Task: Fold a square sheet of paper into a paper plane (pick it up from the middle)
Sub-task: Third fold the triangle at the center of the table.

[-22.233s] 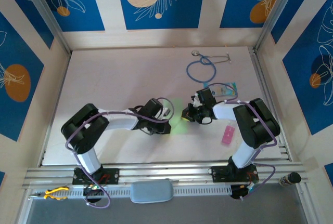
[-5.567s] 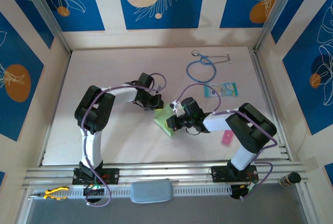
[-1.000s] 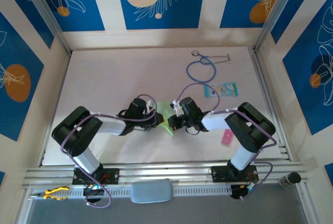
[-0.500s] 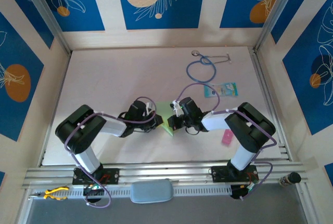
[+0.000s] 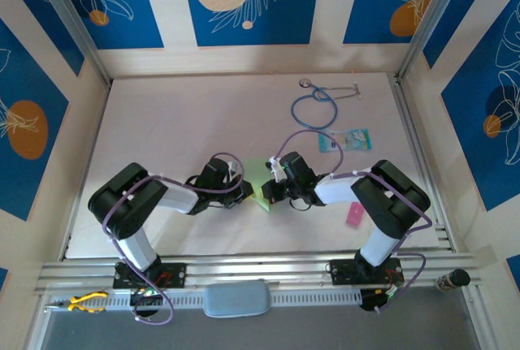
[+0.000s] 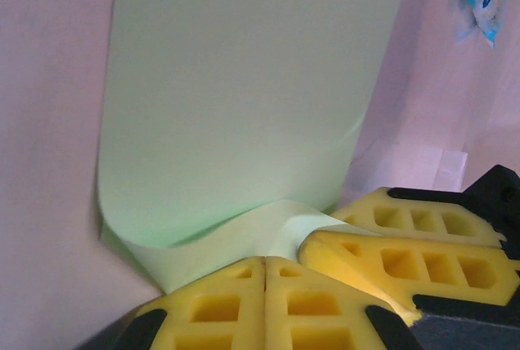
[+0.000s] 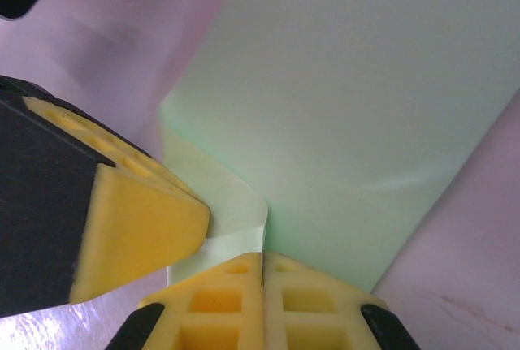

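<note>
The square sheet of paper (image 5: 258, 186) is light green and lies mid-table between both grippers, with one corner folded up into a pale flap (image 6: 244, 240). My left gripper (image 5: 241, 193) is at the paper's left edge, its yellow pads (image 6: 219, 305) closed together against the flap. My right gripper (image 5: 271, 192) meets it from the right, its pads (image 7: 309, 301) closed where the flap's crease (image 7: 264, 224) runs into their seam. The broad green face (image 7: 366, 82) spreads beyond. Each wrist view shows the other gripper's yellow finger close by. No paper plane shape shows.
A blue stethoscope (image 5: 315, 106) lies at the back right, with a teal-and-white card (image 5: 345, 140) in front of it. A small pink strip (image 5: 356, 214) rests by the right arm. Yellow pliers (image 5: 81, 302) sit below the front rail.
Over the last second the left gripper moved only slightly and about as much green shows between the grippers. The right arm held still.
</note>
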`<state>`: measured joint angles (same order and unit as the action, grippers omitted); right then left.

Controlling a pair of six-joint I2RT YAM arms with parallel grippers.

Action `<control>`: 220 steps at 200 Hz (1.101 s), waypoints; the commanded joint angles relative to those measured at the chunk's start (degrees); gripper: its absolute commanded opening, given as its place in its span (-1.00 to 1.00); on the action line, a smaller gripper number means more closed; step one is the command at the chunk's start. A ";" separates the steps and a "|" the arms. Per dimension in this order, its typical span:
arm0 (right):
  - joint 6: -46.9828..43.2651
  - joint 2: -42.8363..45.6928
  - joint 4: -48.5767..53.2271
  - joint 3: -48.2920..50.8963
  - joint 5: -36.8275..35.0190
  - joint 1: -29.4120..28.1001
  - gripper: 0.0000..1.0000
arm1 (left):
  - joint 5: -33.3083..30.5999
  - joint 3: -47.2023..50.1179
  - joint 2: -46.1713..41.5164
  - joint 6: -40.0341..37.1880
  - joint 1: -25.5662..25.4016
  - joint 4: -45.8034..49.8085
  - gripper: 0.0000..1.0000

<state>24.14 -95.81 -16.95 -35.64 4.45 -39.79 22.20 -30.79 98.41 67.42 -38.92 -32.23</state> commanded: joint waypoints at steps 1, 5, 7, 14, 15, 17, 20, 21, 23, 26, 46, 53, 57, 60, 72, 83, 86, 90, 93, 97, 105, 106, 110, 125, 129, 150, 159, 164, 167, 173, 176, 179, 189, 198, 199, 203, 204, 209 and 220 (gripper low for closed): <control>0.55 0.18 2.35 0.33 -1.24 -0.46 -0.99 | -1.53 -0.15 1.30 -1.09 -0.45 2.78 -1.00; 0.47 0.25 2.36 0.31 -1.28 -0.41 -0.98 | -1.68 -0.20 1.26 -1.14 -0.43 3.15 -1.00; 0.51 0.27 2.38 0.22 -1.26 -0.45 -0.98 | -1.71 -0.16 1.26 -1.15 -0.45 3.25 -1.00; 0.51 0.35 2.49 0.21 -1.33 -0.45 -0.98 | -1.80 -0.15 1.34 -1.24 -0.46 3.71 -1.00; 0.49 0.40 2.51 0.21 -1.31 -0.46 -0.98 | -1.80 -0.15 1.30 -1.24 -0.46 3.73 -1.00; 0.47 0.44 2.53 0.22 -1.27 -0.46 -0.98 | -1.85 -0.20 1.22 -1.24 -0.46 3.72 -1.00; 0.47 0.49 2.58 0.15 -1.33 -0.46 -0.98 | -1.92 -0.21 1.25 -1.35 -0.46 3.85 -1.00; 0.47 0.51 2.60 0.14 -1.35 -0.46 -0.98 | -1.91 -0.18 1.25 -1.33 -0.41 3.84 -1.00; 0.53 0.62 2.66 0.13 -1.37 -0.46 -0.97 | -1.92 -0.16 1.21 -1.33 -0.45 3.84 -1.00; 0.55 0.71 2.63 0.09 -1.41 -0.46 -0.96 | -1.97 -0.16 1.14 -1.39 -0.41 3.93 -1.00; 1.56 2.25 3.27 -0.11 -1.53 -0.29 -0.84 | -2.27 -0.24 0.65 -1.85 -0.40 5.35 -1.00; 1.99 3.23 4.07 -0.35 -1.69 -0.21 -0.76 | -2.25 -0.33 0.64 -2.10 -0.46 5.58 -1.00; 2.38 3.93 4.81 -0.59 -1.95 -0.21 -0.71 | -2.25 -0.39 0.55 -2.13 -0.43 5.67 -1.00; 2.62 4.44 5.49 -0.72 -2.09 -0.12 -0.68 | -2.18 -0.34 0.51 -2.24 -0.46 5.68 -1.00; 3.71 6.91 8.13 -1.34 -2.28 0.11 -0.58 | -2.11 -0.50 0.42 -2.46 -0.39 5.78 -1.00; 4.95 9.15 10.85 -1.68 -1.87 0.65 -0.45 | -2.01 -0.59 0.40 -2.55 -0.47 5.78 -1.00; 5.21 9.66 11.60 -1.81 -1.61 0.79 -0.44 | -2.02 -0.68 0.38 -2.53 -0.44 5.77 -1.00; 5.78 10.44 12.61 -1.89 -1.28 0.97 -0.42 | -1.99 -0.68 0.41 -2.55 -0.52 5.77 -1.00; 6.21 10.99 13.21 -1.96 -0.97 1.17 -0.41 | -2.02 -0.76 0.46 -2.55 -0.47 5.78 -1.00; 6.77 11.70 14.24 -2.08 -0.59 1.34 -0.39 | -1.99 -0.85 0.41 -2.55 -0.48 5.77 -1.00; 7.82 13.12 16.36 -2.21 0.48 1.80 -0.37 | -1.99 -0.94 0.47 -2.59 -0.46 5.77 -1.00; 7.92 13.33 16.61 -2.23 0.65 1.86 -0.36 | -1.99 -0.94 0.51 -2.62 -0.50 5.77 -1.00; 8.23 13.97 17.26 -2.17 1.29 1.94 -0.36 | -1.94 -0.94 0.47 -2.60 -0.42 5.73 -1.00; 9.75 15.70 18.95 -1.89 3.46 2.09 -0.35 | -2.02 -1.06 0.47 -2.54 -0.54 5.58 -1.00; 10.06 16.05 18.97 -1.66 4.61 2.04 -0.36 | -1.99 -1.03 0.53 -2.54 -0.51 5.56 -1.00; 12.65 16.20 17.29 -1.01 10.57 1.23 -0.54 | -1.99 -1.16 0.41 -2.55 -0.52 5.55 -1.00; 13.82 15.65 16.53 -1.09 11.94 0.37 -0.63 | -1.97 -1.29 0.54 -2.53 -0.55 5.59 -1.00; 14.06 15.22 16.32 -1.40 12.58 -0.18 -0.68 | -1.96 -1.29 0.53 -2.57 -0.50 5.60 -1.00; 14.15 14.94 16.33 -1.70 12.79 -0.57 -0.71 | -1.96 -1.29 0.51 -2.61 -0.54 5.60 -1.00; 14.06 14.26 16.73 -2.35 12.83 -1.29 -0.76 | -1.88 -1.29 0.53 -2.56 -0.51 5.58 -1.00; 13.97 13.83 17.01 -2.74 12.68 -1.71 -0.79 | -1.92 -1.34 0.59 -2.58 -0.51 5.53 -1.00; 13.97 13.37 17.40 -3.26 12.46 -2.04 -0.80 | -1.92 -1.36 0.56 -2.57 -0.50 5.51 -1.00; 13.72 11.89 18.80 -4.74 11.64 -2.95 -0.86 | -1.76 -1.38 0.70 -2.58 -0.52 5.42 -1.00; 13.57 10.28 19.89 -6.05 10.73 -3.58 -0.88 | -1.65 -1.48 0.79 -2.62 -0.54 5.34 -1.00; 13.57 10.11 20.00 -6.17 10.61 -3.69 -0.89 | -1.69 -1.47 0.85 -2.59 -0.54 5.33 -1.00; 13.49 9.47 20.41 -6.76 10.31 -3.86 -0.90 | -1.65 -1.51 0.86 -2.57 -0.52 5.34 -1.00; 13.44 9.31 20.53 -6.92 10.27 -3.86 -0.91 | -1.68 -1.54 0.88 -2.56 -0.53 5.38 -1.00; 13.35 8.45 21.03 -7.52 10.03 -4.04 -0.92 | -1.55 -1.56 0.95 -2.57 -0.55 5.26 -1.00; 13.30 6.71 21.61 -8.66 9.18 -4.41 -0.93 | -1.45 -1.58 0.99 -2.57 -0.55 5.16 -1.00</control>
<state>37.08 -86.13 1.23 -41.08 13.58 -43.44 22.13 -31.66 98.41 66.94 -38.94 -30.37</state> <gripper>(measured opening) 0.047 0.061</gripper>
